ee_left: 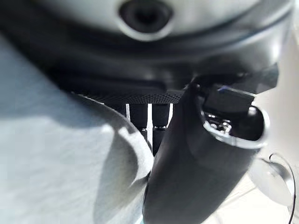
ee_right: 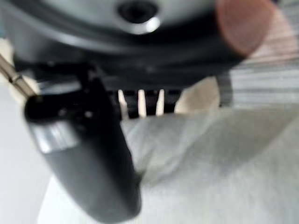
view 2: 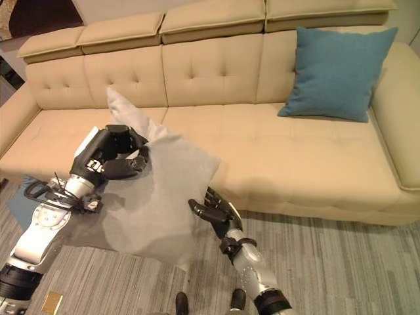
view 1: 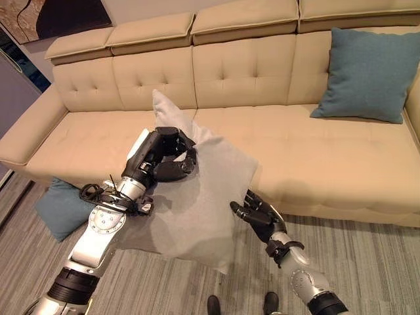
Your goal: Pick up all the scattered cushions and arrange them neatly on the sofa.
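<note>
From the left eye view, the left hand point(view 1: 165, 155) is curled tight on the upper edge of a grey cushion point(view 1: 197, 203), which hangs in the air in front of the sofa point(view 1: 315, 164), its top corner raised toward the seat. The right hand point(view 1: 257, 214) is closing on the cushion's right edge lower down, most likely so the two grips keep it spread flat for setting on the seat.

In the right eye view, a blue cushion point(view 2: 336, 71) leans upright against the backrest at the right end, apparently already placed. Another blue cushion point(view 2: 20, 197) lies on the floor by the left end of the sofa, partly hidden behind the left arm.

The left wrist view shows grey fabric pressed between thumb and fingers. The right wrist view is murky, but the thumb seems to be closing toward the fabric.

Count: three cushions, one grey and two blue; one sofa.
</note>
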### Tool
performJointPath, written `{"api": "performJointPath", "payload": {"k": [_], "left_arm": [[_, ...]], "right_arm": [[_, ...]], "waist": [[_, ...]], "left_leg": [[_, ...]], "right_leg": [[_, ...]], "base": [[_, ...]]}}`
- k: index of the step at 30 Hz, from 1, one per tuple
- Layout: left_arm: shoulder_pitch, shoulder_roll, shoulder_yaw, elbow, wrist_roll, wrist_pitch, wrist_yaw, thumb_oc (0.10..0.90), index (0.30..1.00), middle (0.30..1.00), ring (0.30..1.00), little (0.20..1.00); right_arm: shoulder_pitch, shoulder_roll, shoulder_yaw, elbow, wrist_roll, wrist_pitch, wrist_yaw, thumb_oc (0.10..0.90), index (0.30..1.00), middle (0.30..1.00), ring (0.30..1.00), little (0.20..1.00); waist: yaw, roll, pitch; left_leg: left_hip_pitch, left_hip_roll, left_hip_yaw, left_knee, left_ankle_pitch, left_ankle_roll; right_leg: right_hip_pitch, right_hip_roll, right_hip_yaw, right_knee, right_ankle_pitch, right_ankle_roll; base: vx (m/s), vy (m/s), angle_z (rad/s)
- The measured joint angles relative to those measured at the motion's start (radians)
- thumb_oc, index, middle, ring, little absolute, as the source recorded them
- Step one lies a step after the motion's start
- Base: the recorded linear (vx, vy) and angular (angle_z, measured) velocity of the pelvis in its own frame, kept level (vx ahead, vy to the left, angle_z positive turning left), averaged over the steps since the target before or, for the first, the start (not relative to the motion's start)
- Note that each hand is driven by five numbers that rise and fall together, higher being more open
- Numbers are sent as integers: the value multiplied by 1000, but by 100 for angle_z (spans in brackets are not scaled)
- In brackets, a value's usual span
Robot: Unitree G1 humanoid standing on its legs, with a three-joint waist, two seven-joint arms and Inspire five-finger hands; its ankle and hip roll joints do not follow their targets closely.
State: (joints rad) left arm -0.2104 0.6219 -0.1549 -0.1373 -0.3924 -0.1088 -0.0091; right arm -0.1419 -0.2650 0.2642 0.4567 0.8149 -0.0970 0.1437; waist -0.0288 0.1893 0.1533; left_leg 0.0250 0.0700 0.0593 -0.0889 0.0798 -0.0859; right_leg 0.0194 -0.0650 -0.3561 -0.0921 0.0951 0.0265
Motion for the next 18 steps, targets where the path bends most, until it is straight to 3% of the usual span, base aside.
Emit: {"api": "performJointPath", "payload": {"k": [3,5,8,10,13,15,17,18], "left_arm": [[2,-17,0,1,0,0,4,400,300,300,300,300],[56,-85,18,6,0,-19,18,400,300,300,300,300],[96,-113,20,32,0,-17,24,400,300,300,300,300],[174,-210,42,55,0,-19,32,400,300,300,300,300],[241,-255,25,131,1,-13,42,400,300,300,300,300],[261,-318,-9,235,3,-14,52,400,300,300,300,300],[295,-311,-58,306,15,28,64,400,300,300,300,300],[292,-314,-73,315,21,28,65,400,300,300,300,300]], "right_arm": [[0,-1,-11,-6,7,-2,-3,400,300,300,300,300],[31,-4,-32,-46,6,-2,-6,400,300,300,300,300],[38,-11,-55,-49,-10,-2,-24,400,300,300,300,300],[80,-12,-68,-72,-40,-2,-30,400,300,300,300,300],[112,-56,-86,-79,-153,4,-66,400,300,300,300,300],[130,-110,-105,-102,-303,20,-105,400,300,300,300,300],[201,-80,-147,-162,-414,21,-161,400,300,300,300,300],[220,-75,-154,-163,-423,21,-173,400,300,300,300,300]], "waist": [[5,-14,-14],[4,-23,-27],[0,-36,-33],[-7,-46,-52],[-17,-61,-61],[-19,-73,-68],[-49,-124,-74],[-70,-134,-78]], "left_leg": [[-2,1,0,0,0,0],[-3,0,2,0,0,0],[-3,2,5,0,0,0],[-3,2,7,0,0,0],[-2,4,11,0,0,0],[-2,7,13,0,-2,3],[1,29,35,0,-2,3],[5,37,42,1,-2,3]], "right_leg": [[-2,1,1,0,-1,0],[-4,1,2,0,-2,1],[-6,2,4,0,-2,1],[-6,2,5,0,-4,3],[-8,5,10,0,-3,3],[-10,8,16,0,-8,10],[-19,32,38,0,-12,1],[-20,40,45,0,-14,-1]], "base": [[0,0,0],[0,0,0],[-3,-2,-1],[0,0,0],[-22,-36,-5],[-35,-71,-10],[-27,-102,-31],[-32,-121,-38]]}}
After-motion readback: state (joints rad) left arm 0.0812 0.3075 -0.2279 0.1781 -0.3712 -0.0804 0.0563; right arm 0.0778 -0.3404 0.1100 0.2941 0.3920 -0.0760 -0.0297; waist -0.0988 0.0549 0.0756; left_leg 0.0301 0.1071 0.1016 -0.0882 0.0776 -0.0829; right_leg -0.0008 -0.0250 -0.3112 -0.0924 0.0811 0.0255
